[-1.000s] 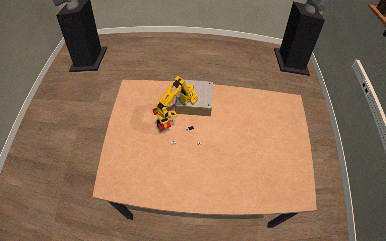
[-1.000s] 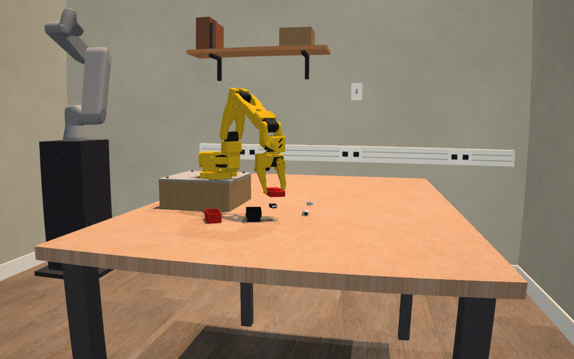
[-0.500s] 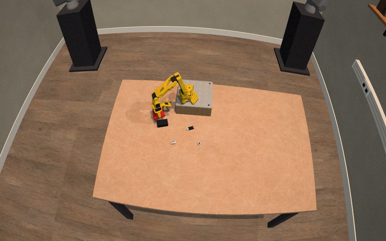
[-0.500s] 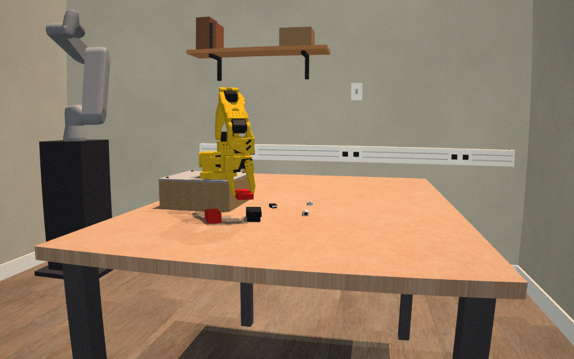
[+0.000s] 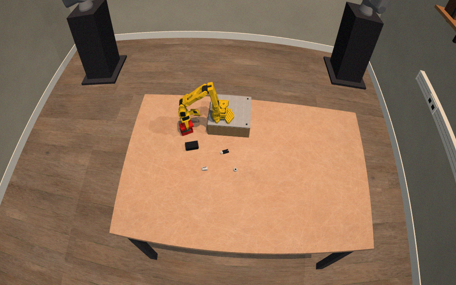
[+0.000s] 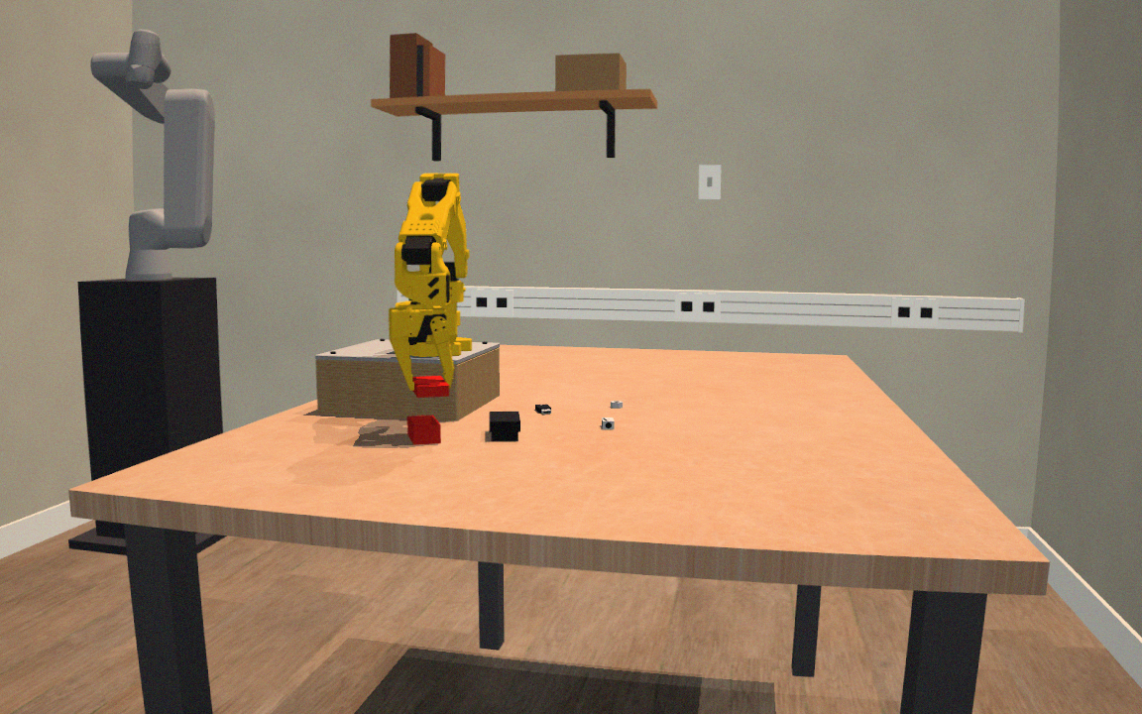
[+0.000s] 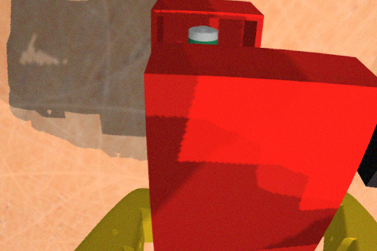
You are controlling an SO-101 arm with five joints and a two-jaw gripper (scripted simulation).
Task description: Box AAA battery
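Wide peach-toned tabletop (image 5: 258,198), carrying everything here. At its far edge, a grey-topped block (image 6: 469,377) bearing the yellow arm (image 6: 428,257), folded over and reaching down beside that block. Near the block's front corner, a red box (image 6: 423,429) resting open on the tabletop, with the AAA battery (image 7: 203,34) lying inside it: white cap and green band visible through the open top in the wrist view. Directly above the box and apart from it, a red lid (image 7: 251,168), gripped by the tool (image 6: 429,383), clenched on its two sides; yellow fingers visible at either lower edge of the lid in the wrist view. Lid held roughly level, covering most of the box from above yet with a clear gap below it in the exterior view. Just beside the red box, toward the middle of the tabletop, a black box (image 6: 504,424). Farther out, a small black-and-white stick-like part (image 5: 224,151), then a small white block (image 5: 204,168) and a small pale nut-like piece (image 5: 234,169), all lying separate from each other.
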